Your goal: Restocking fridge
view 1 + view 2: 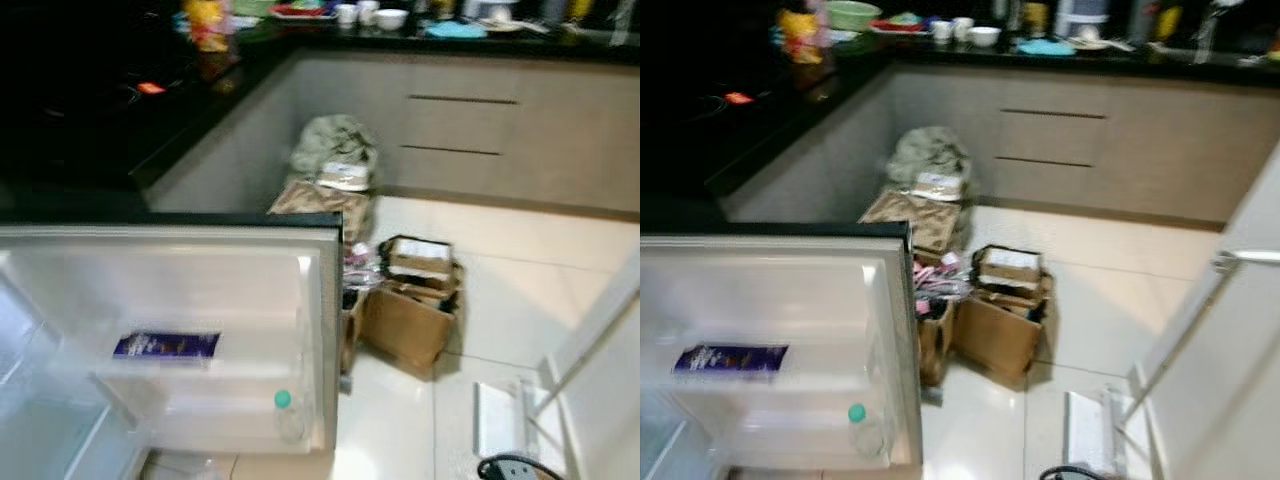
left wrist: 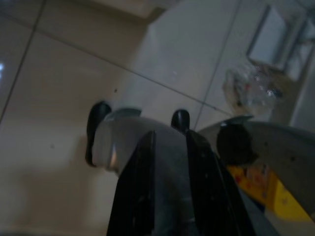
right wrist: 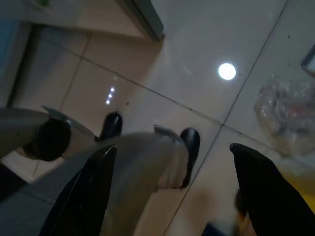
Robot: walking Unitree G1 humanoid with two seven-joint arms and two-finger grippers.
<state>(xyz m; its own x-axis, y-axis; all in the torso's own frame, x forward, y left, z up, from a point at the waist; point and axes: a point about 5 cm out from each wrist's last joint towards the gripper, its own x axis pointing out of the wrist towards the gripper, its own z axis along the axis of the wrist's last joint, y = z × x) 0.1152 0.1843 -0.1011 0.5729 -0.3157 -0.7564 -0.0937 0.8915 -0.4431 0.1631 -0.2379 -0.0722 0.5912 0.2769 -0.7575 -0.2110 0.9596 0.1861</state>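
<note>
Fridge door (image 1: 320, 330): open; bottle (image 1: 288, 415) shelved at 6 o'clock.
Left hand (image 2: 167, 147): fingers apart, empty.
Right hand (image 3: 172, 162): spread wide, empty.
Advice: we fetch stock first.

Glossy floor tiles (image 1: 500, 300), brown cardboard box (image 1: 405, 325).

No legible text or labels.

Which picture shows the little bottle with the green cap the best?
The left eye view shows it best: the green-capped bottle stands in the lower shelf of the open fridge door, its clear body visible. The right eye view shows the same bottle, nearer the picture's bottom edge. The wrist views look down at the floor tiles instead.
</note>
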